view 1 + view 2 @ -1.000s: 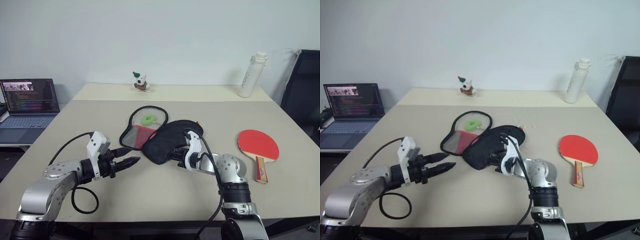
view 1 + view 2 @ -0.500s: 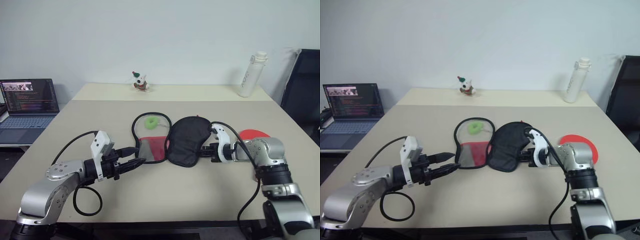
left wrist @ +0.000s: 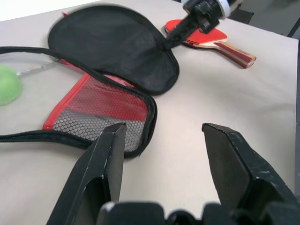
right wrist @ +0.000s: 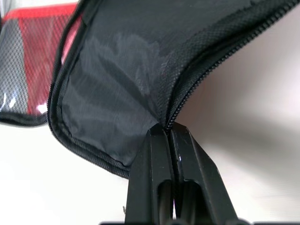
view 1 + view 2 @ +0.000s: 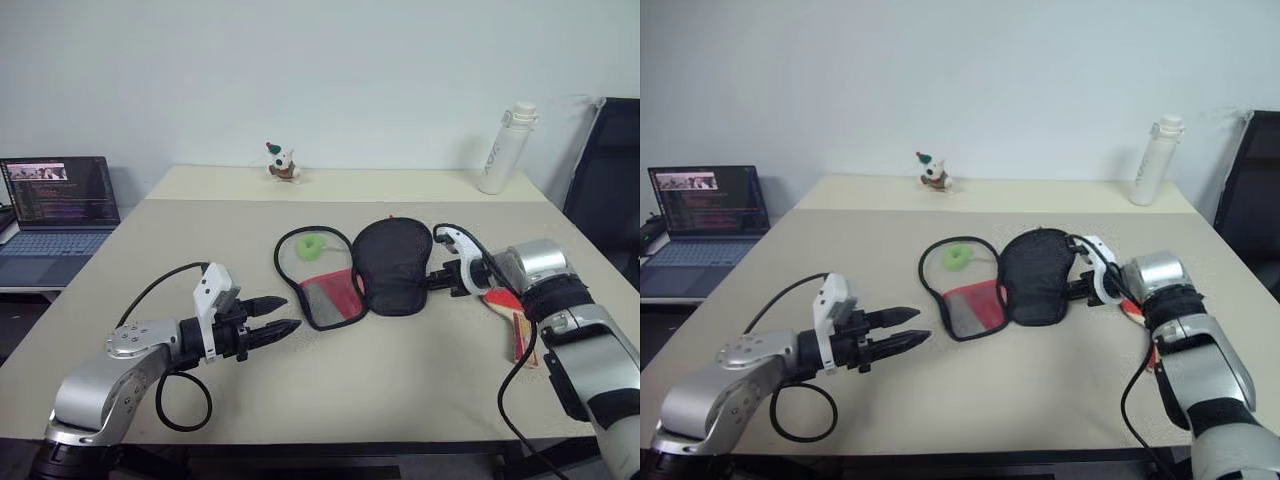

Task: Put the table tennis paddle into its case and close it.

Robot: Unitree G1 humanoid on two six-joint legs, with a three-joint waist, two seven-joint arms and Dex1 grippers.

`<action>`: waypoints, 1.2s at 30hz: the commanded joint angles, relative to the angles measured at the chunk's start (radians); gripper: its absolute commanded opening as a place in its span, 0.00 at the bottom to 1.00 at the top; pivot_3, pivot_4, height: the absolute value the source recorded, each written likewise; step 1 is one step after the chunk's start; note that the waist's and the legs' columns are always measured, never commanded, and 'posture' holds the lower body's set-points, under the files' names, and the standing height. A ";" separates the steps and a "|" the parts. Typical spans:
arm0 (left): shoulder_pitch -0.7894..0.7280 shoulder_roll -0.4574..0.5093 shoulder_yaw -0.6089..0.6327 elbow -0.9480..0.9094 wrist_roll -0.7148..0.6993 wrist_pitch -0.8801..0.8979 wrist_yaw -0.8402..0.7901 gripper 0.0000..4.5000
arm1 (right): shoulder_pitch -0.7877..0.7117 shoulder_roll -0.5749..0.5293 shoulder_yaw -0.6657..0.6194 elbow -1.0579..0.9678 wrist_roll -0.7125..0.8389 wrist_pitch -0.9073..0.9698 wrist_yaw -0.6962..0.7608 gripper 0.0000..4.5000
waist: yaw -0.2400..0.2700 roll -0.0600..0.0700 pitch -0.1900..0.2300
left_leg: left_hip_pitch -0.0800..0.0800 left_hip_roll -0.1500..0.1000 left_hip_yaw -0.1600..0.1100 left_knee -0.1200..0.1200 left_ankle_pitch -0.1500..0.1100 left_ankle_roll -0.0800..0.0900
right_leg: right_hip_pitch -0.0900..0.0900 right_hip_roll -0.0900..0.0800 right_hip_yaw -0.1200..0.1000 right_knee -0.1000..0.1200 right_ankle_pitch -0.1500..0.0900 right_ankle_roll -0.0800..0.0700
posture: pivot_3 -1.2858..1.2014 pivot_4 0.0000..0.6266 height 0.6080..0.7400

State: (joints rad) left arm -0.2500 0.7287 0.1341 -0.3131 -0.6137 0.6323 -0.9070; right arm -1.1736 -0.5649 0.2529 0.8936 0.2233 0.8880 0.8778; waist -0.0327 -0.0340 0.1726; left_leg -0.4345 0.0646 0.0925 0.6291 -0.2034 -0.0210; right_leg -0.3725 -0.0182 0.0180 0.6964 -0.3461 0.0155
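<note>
Over on the right side of the table (image 5: 330, 410), my right gripper (image 5: 432, 279) is pinched tight on the black flap's zipper edge and has dragged that flap from partly over the mesh half out flat to the right — so the case (image 5: 392, 266) now lies spread open, red mesh half (image 5: 331, 297) facing up. Left gripper (image 5: 283, 313) sits about half open, holding nothing, just near of the mesh half. The table tennis paddle (image 3: 206, 38) is still on the table right behind my right wrist — I'd say loading it comes next.
</note>
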 commanded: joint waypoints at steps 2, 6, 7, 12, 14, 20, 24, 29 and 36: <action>-0.022 -0.003 -0.002 -0.007 0.004 -0.034 -0.009 0.63 | -0.055 -0.011 -0.014 0.107 -0.076 -0.099 0.036 0.01 | 0.000 0.000 0.000 | 0.000 0.000 0.000 0.000 0.001 -0.002 | 0.000 0.000 0.000 0.000 0.000 0.000 | 0.52 0.24 1.00; -0.028 -0.003 -0.008 0.005 0.009 -0.046 -0.014 0.63 | -0.072 -0.002 -0.042 0.164 -0.102 -0.117 0.040 0.01 | 0.000 0.000 0.000 | 0.000 0.000 0.000 0.000 0.002 -0.003 | 0.000 0.000 0.000 0.000 0.000 0.000 | 0.52 0.24 1.00; -0.030 -0.003 -0.009 0.007 0.010 -0.049 -0.015 0.63 | -0.074 0.000 -0.049 0.171 -0.106 -0.123 0.036 0.01 | 0.000 0.000 0.000 | 0.000 0.000 0.000 0.000 0.002 -0.003 | 0.000 0.000 0.000 0.000 0.000 0.000 | 0.52 0.24 1.00; -0.041 -0.003 -0.018 0.020 0.018 -0.060 -0.024 0.63 | -0.074 0.001 -0.092 0.200 -0.140 -0.184 -0.050 0.13 | 0.000 0.000 0.000 | 0.000 0.000 0.000 0.000 0.002 -0.003 | 0.000 0.000 0.000 0.000 0.000 0.000 | 0.52 0.24 1.00; -0.046 -0.005 -0.022 0.026 0.021 -0.064 -0.028 0.63 | -0.076 0.001 -0.107 0.210 -0.150 -0.210 -0.076 0.28 | 0.000 0.000 0.000 | 0.000 0.000 0.000 0.000 0.002 -0.003 | 0.000 0.000 0.000 0.000 0.000 0.000 | 0.52 0.24 1.00; -0.069 -0.020 -0.034 0.049 0.032 -0.090 -0.036 0.63 | -0.074 -0.026 -0.158 0.224 -0.167 -0.298 -0.110 0.70 | 0.000 0.000 0.000 | 0.000 0.000 0.000 0.000 0.002 -0.003 | 0.000 0.000 0.000 0.000 0.000 0.000 | 0.52 0.24 1.00; -0.089 -0.028 -0.027 0.059 0.030 -0.101 -0.030 0.63 | -0.054 -0.065 -0.224 0.169 -0.136 -0.272 -0.116 1.00 | 0.001 0.001 0.000 | 0.000 0.000 0.000 0.000 0.002 -0.003 | 0.000 0.000 0.000 0.000 0.000 0.000 | 0.52 0.24 1.00; -0.105 -0.027 -0.027 0.054 0.025 -0.102 -0.031 0.63 | 0.105 -0.114 -0.275 -0.137 -0.096 -0.105 -0.106 1.00 | 0.001 0.001 0.000 | 0.000 0.000 0.000 0.000 0.002 -0.003 | 0.000 0.000 0.000 0.000 0.000 0.000 | 0.52 0.24 1.00; -0.127 -0.033 -0.066 0.067 0.029 -0.106 -0.071 0.63 | 0.507 -0.022 -0.467 -0.875 -0.078 0.244 -0.395 1.00 | 0.002 0.001 0.000 | 0.000 0.000 0.000 0.000 0.002 -0.004 | 0.000 0.000 0.000 0.001 0.000 0.000 | 0.52 0.24 1.00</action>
State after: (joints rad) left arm -0.3601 0.6976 0.0715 -0.2359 -0.5840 0.5514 -0.9593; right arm -0.6710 -0.5961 -0.1591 0.1454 0.1380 1.0742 0.5383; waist -0.0311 -0.0330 0.1730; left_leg -0.4345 0.0650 0.0925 0.6292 -0.2007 -0.0254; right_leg -0.3719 -0.0182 0.0182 0.6975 -0.3462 0.0157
